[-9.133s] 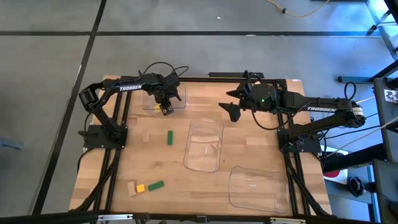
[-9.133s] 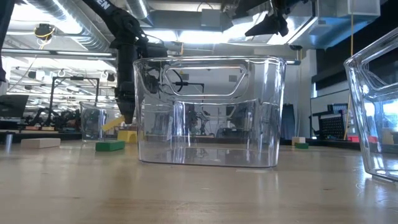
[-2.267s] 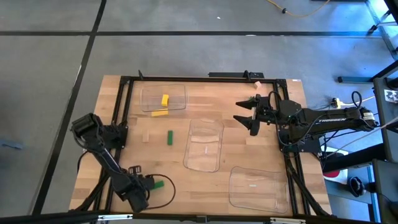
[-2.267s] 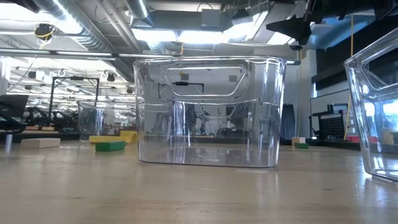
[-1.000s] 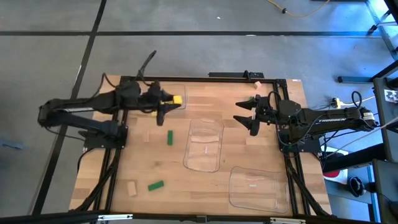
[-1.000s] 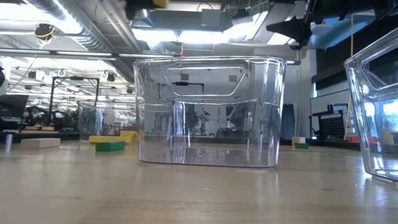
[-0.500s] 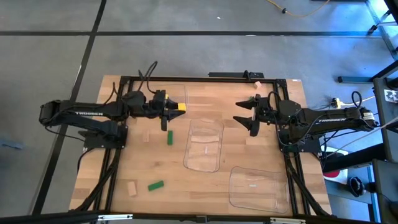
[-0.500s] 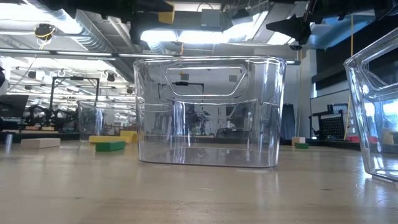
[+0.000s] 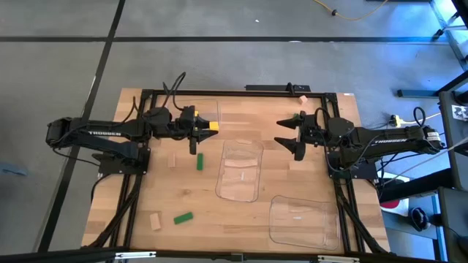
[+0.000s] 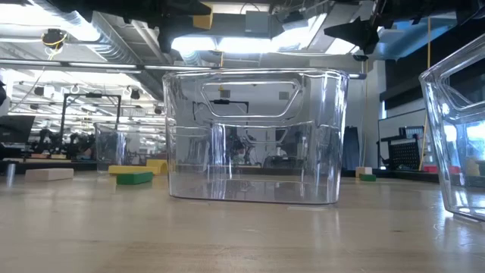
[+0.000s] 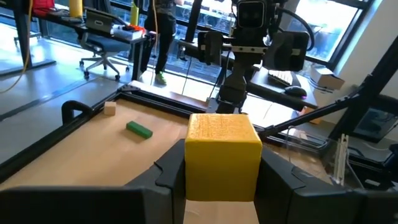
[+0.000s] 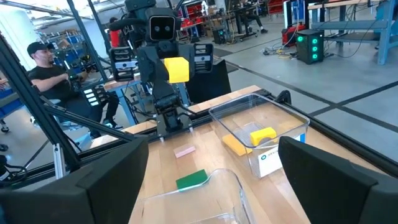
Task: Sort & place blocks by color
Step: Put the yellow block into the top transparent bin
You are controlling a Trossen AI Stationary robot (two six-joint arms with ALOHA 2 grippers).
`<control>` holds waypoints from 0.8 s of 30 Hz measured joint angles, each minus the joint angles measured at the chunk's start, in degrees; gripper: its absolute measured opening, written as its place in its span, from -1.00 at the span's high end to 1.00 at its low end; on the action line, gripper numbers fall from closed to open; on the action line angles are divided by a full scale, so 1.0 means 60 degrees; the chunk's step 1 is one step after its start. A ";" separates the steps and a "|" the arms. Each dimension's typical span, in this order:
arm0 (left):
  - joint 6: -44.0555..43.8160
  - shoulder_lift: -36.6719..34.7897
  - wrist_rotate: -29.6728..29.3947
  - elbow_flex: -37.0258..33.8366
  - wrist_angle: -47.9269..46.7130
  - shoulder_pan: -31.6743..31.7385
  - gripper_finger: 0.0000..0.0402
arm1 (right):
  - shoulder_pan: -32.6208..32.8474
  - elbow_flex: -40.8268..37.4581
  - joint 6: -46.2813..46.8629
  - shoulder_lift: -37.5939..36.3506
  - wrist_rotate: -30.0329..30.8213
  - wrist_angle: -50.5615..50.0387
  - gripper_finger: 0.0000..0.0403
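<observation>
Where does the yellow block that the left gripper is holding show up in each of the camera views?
High view: the yellow block sits at the left gripper, left of centre near the far edge.
Low view: the block shows at the top, above the clear tray.
Left wrist view: block fills the centre, clamped between the fingers.
Right wrist view: block upper centre, on the far arm.
Shared landmark: the clear tray holding yellow blocks.

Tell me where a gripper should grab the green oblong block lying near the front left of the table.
Grip the green oblong block across its narrow width at mid-length, coming straight down from above. It lies flat and angled on the bare wooden table, so turn the gripper to match.
</observation>
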 joint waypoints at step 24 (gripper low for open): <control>-0.0099 0.3204 0.1195 0.3383 -0.7137 0.4726 0.40 | 0.0000 0.0000 0.0008 0.0000 0.0002 -0.0011 -0.80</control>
